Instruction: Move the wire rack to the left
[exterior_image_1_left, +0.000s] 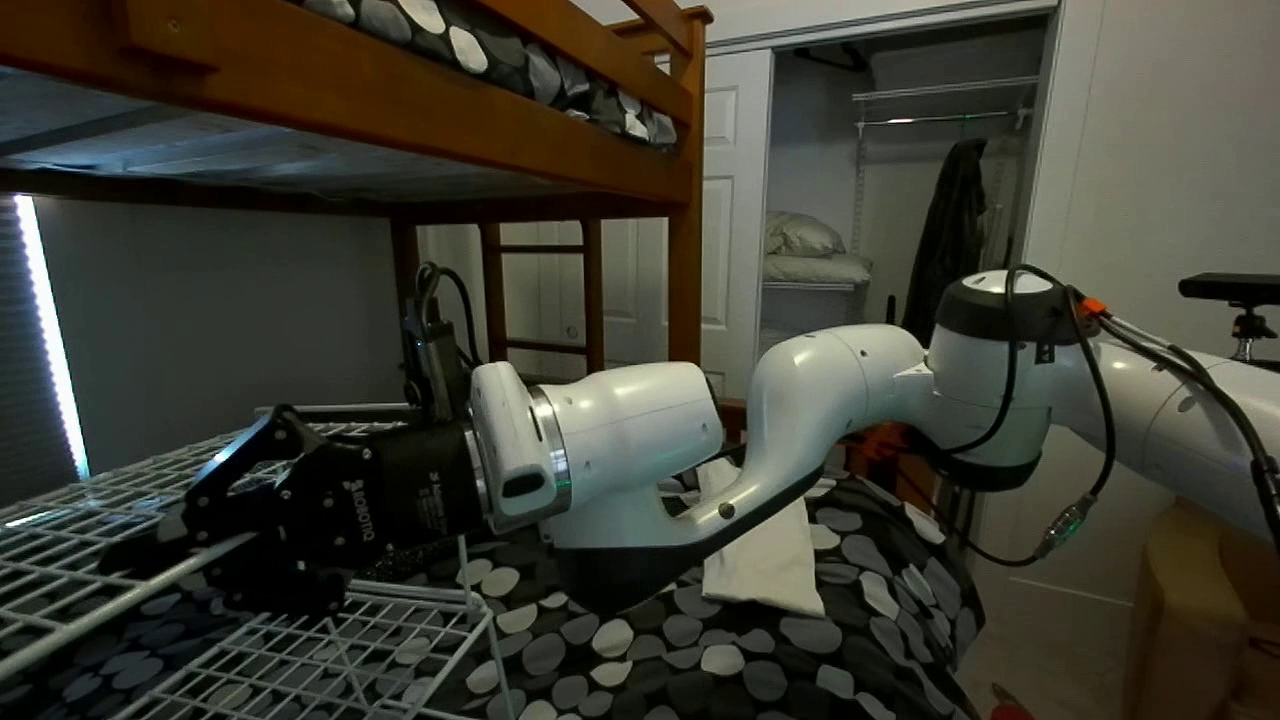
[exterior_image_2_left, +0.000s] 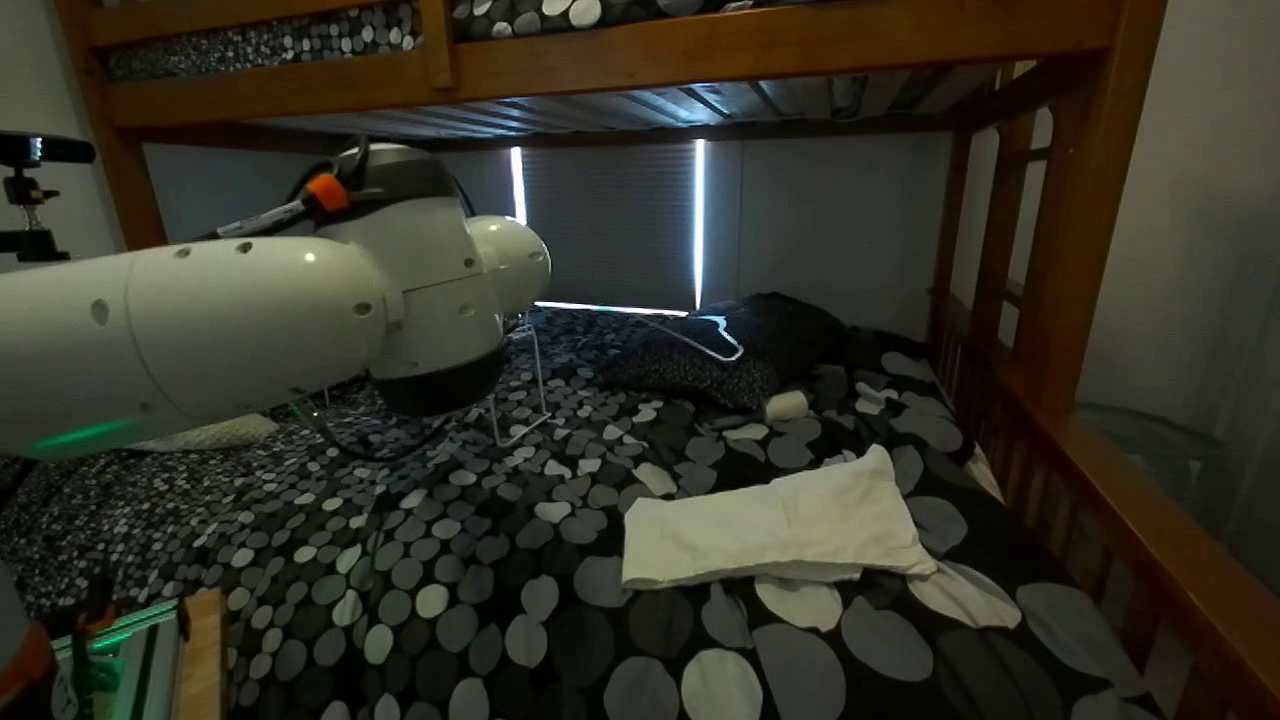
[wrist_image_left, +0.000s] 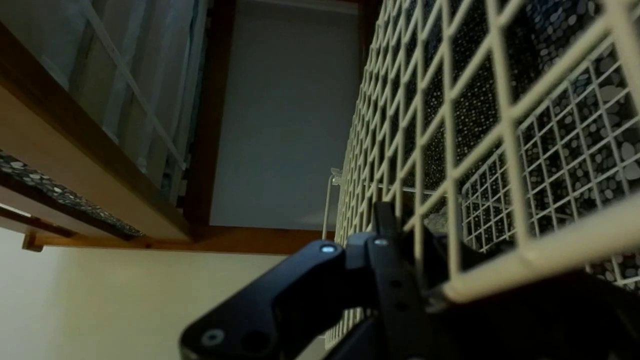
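The white wire rack stands on the bed, with its upper tier's front rail (exterior_image_1_left: 120, 607) and its lower tier (exterior_image_1_left: 400, 592) at the lower left of an exterior view. My gripper (exterior_image_1_left: 180, 560) is at the end of that rail, one finger above the grid and one below. In the wrist view, the gripper (wrist_image_left: 407, 235) closes around the edge of the rack (wrist_image_left: 550, 260); the lower finger is dark and partly hidden behind the wires. In an exterior view the arm hides the gripper and most of the rack; a wire leg (exterior_image_2_left: 541, 375) shows beside the arm.
The wooden bunk-bed frame (exterior_image_1_left: 686, 300) surrounds the bed, with the upper bunk low overhead. A folded white cloth (exterior_image_2_left: 770, 525) lies on the spotted bedcover (exterior_image_2_left: 480, 560). A dark pillow (exterior_image_2_left: 790, 340) and a white hanger (exterior_image_2_left: 725, 350) are near the window wall.
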